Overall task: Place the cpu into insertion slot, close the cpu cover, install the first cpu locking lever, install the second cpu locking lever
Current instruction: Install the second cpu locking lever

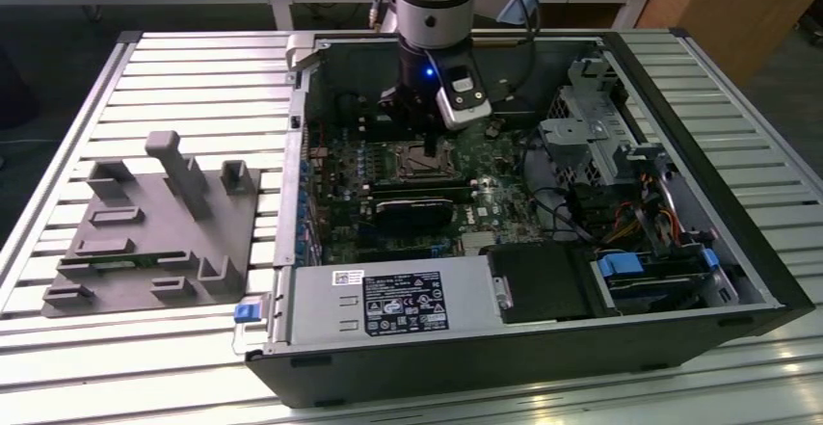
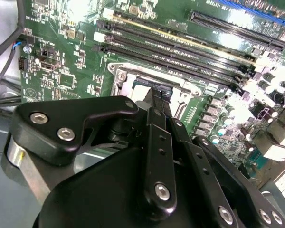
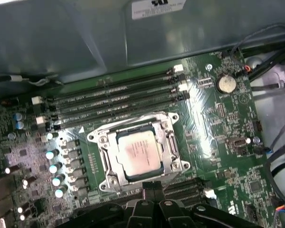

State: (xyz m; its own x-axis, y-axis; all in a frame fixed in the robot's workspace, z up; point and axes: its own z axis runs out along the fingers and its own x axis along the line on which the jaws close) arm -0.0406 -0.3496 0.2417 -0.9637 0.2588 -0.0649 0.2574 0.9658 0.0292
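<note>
We saw the gripper (image 3: 152,190) poised just beside the socket's edge, fingers drawn together on nothing. Beyond it one cpu (image 3: 137,152) sat in the insertion slot (image 3: 167,151) with the cpu cover (image 3: 109,138) down around it. Four memory slots (image 3: 114,97) flanked the far side, then the case wall (image 3: 85,38).
</note>
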